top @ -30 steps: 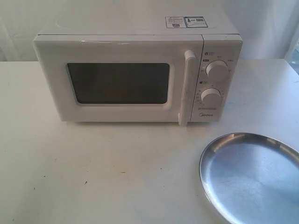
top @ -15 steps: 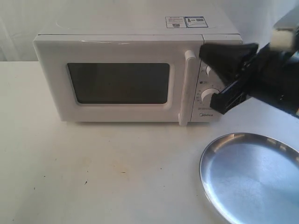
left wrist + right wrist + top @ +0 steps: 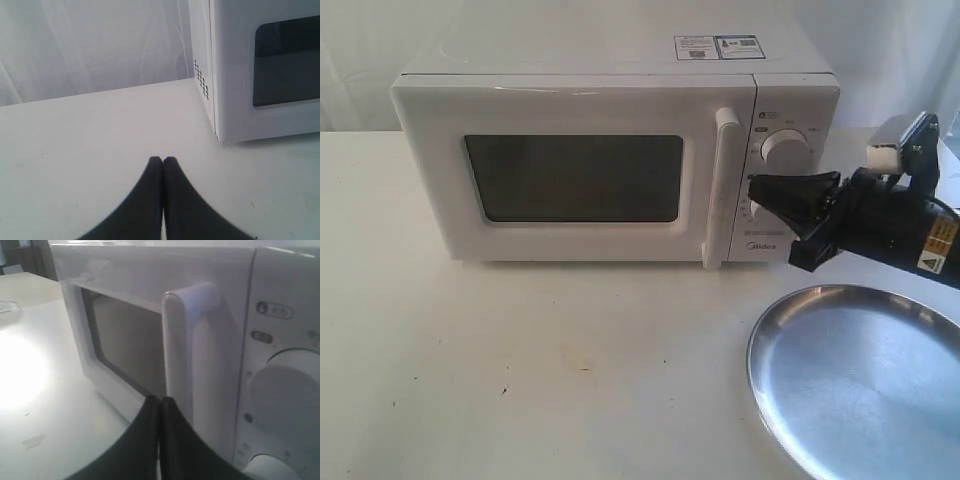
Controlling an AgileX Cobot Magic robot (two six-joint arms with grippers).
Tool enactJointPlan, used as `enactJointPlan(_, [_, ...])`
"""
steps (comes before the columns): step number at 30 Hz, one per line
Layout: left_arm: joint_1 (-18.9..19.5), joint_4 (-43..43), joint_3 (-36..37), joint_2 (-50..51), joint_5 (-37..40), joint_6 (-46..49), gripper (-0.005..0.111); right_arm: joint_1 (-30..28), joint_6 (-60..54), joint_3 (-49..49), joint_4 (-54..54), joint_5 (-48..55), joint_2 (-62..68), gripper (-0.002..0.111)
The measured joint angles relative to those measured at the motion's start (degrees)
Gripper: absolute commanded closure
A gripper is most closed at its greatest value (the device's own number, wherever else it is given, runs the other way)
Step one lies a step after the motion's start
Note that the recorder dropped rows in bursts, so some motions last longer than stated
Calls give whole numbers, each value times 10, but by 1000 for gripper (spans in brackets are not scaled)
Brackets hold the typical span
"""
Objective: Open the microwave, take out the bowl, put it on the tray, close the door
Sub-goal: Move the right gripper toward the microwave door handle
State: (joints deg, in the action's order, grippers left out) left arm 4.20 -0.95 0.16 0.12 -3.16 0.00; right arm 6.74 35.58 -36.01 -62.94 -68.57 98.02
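Note:
The white microwave (image 3: 590, 60) stands at the back of the table, its door (image 3: 570, 100) closed with a dark window and a tall white handle (image 3: 720, 185). My right gripper (image 3: 752, 187) is shut and empty, its black tips just right of the handle, in front of the lower knob. In the right wrist view the shut right gripper (image 3: 160, 401) points at the base of the handle (image 3: 192, 355). The steel tray (image 3: 860, 375) lies at the front right. My left gripper (image 3: 162, 161) is shut over bare table, left of the microwave (image 3: 235, 70). The bowl is hidden.
The upper knob (image 3: 785, 148) shows above the right gripper; the lower knob is covered by it. A pale curtain hangs behind the table (image 3: 520, 370). The right arm's black body (image 3: 900, 230) hovers above the tray's far rim.
The right arm came into view from the right, then dropped lower and drew back slightly; its tips now sit at lower-knob height beside the handle. Microwave and tray have not moved.

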Motion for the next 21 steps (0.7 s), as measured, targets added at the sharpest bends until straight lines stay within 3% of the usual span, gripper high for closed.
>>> enactJointPlan(1, [0,0,0,0,0,0,107,0,-5,-4,12,-1,6,96])
enactJointPlan(2, [0,0,0,0,0,0,107,-1,-11,-9,21,-1,10,79])
enactJointPlan(3, [0,0,0,0,0,0,107,-1,-19,-18,36,-1,18,71])
enactJointPlan(4, [0,0,0,0,0,0,107,-1,-20,-22,39,-1,23,56])
enactJointPlan(5, [0,0,0,0,0,0,107,-1,-23,-29,39,-2,26,54])
enactJointPlan(8, [0,0,0,0,0,0,107,11,-35,-38,34,-1,28,61])
enactJointPlan(12, [0,0,0,0,0,0,107,56,-38,-78,28,87,32,61])
enactJointPlan(17, [0,0,0,0,0,0,107,67,-38,-84,24,104,34,82])
enactJointPlan(21, [0,0,0,0,0,0,107,74,-38,-91,23,107,39,82])
